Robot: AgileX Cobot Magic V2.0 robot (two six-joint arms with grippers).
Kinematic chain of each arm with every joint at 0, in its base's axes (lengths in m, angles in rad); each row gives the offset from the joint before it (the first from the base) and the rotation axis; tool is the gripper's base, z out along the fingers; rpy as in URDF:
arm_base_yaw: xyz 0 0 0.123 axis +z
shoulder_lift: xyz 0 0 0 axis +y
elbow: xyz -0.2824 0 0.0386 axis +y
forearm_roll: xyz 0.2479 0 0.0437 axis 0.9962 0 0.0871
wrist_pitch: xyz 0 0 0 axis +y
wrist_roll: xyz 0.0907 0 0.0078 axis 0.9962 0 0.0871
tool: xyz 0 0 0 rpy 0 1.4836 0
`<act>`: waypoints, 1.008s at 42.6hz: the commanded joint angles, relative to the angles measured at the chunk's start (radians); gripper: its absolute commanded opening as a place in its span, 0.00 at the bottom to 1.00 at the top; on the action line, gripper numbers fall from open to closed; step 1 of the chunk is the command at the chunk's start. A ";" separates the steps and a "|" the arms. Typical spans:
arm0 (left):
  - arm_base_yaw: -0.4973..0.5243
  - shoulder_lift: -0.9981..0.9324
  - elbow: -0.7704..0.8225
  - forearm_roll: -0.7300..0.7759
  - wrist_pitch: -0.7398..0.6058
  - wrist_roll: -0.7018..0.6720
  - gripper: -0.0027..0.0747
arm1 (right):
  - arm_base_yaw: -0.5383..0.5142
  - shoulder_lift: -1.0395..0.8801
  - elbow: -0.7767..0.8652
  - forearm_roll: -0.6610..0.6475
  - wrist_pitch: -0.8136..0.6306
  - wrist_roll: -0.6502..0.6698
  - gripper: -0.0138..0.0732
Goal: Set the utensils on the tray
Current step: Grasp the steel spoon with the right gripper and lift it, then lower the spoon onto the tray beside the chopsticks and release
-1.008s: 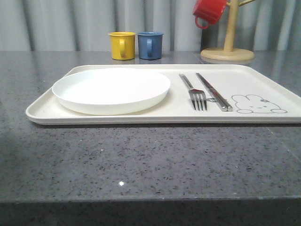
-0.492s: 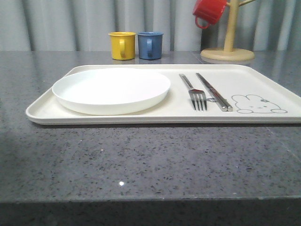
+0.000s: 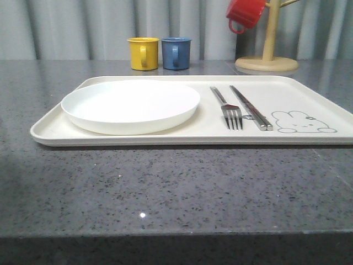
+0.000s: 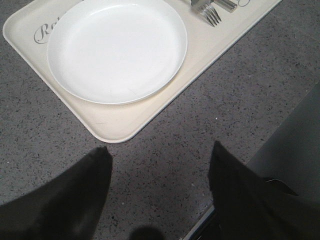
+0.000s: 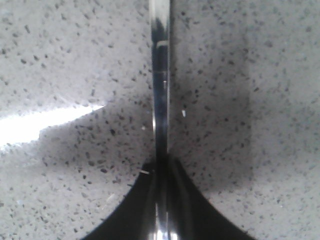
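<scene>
The tray (image 3: 309, 105) was seen lying flat on the grey speckled counter (image 3: 165, 187), cream, low-rimmed, with rounded corners and a line-drawn rabbit (image 3: 302, 122) at its near right. Most of the task was judged done: three pieces were already on the tray. The plate (image 3: 130, 105), wide, shallow and plain white, sat on the left half. Just right of it the fork (image 3: 227, 106) lay with its tines toward the camera, and the chopsticks (image 3: 251, 107) lay close beside the fork, nearly parallel to it, slim and shiny.

One piece was judged left. In the right wrist view a slim bright metal handle (image 5: 160, 100) was seen running up from between the closed fingers of the right gripper (image 5: 161, 210), held above bare counter; its far end was out of view, so it could not be told whether it was the spoon. It was not yet on the tray.

The left gripper (image 4: 157, 172) was seen with fingers spread apart and nothing between them, over the counter just off the tray's corner.
</scene>
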 commanded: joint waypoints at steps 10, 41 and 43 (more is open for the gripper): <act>-0.008 -0.001 -0.027 -0.005 -0.061 -0.013 0.51 | 0.161 -0.174 -0.051 0.137 0.019 -0.038 0.12; -0.008 -0.001 -0.027 -0.005 -0.061 -0.013 0.50 | 0.415 -0.041 -0.053 0.326 -0.089 0.181 0.23; -0.008 -0.001 -0.027 -0.005 -0.061 -0.013 0.50 | 0.415 -0.041 -0.053 0.326 -0.085 0.181 0.28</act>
